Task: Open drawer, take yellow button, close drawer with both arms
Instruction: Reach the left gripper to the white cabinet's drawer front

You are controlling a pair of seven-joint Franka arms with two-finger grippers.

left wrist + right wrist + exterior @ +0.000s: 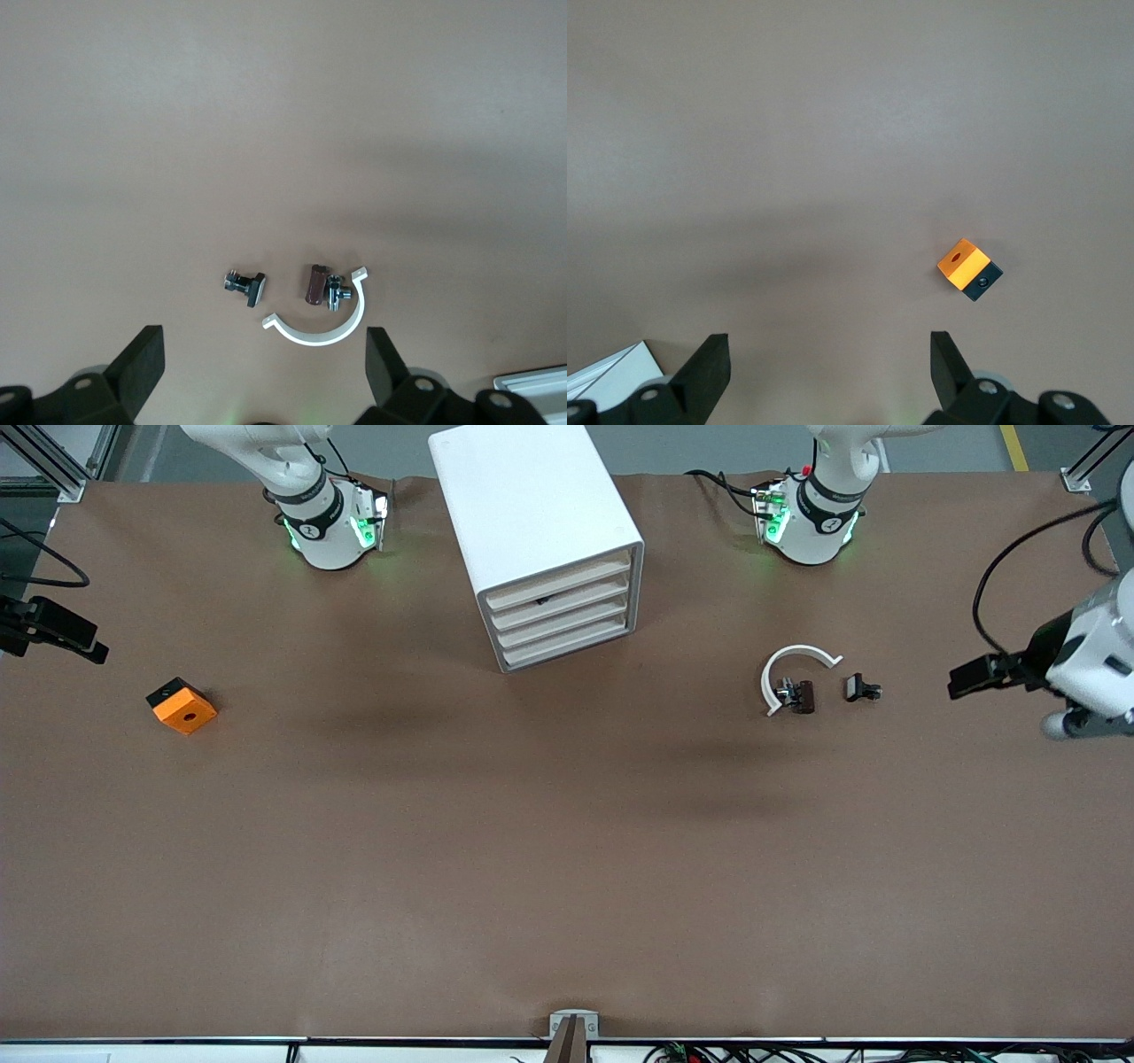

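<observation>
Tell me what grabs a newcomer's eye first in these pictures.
The white cabinet with four shut beige drawers stands midway between the arms' bases. The orange-and-black block lies alone toward the right arm's end; a white curved strip with small dark clips lies toward the left arm's end. The left gripper and right gripper hang open, the left moving, the right still.

You are looking at a robotics lab bench; two white arm bases stand bolted either side of the white cabinet point(538, 540), green status lights glowing; brown paper covers the table point(567, 850); aluminium framing, loose cables and a camera mount edge it.
</observation>
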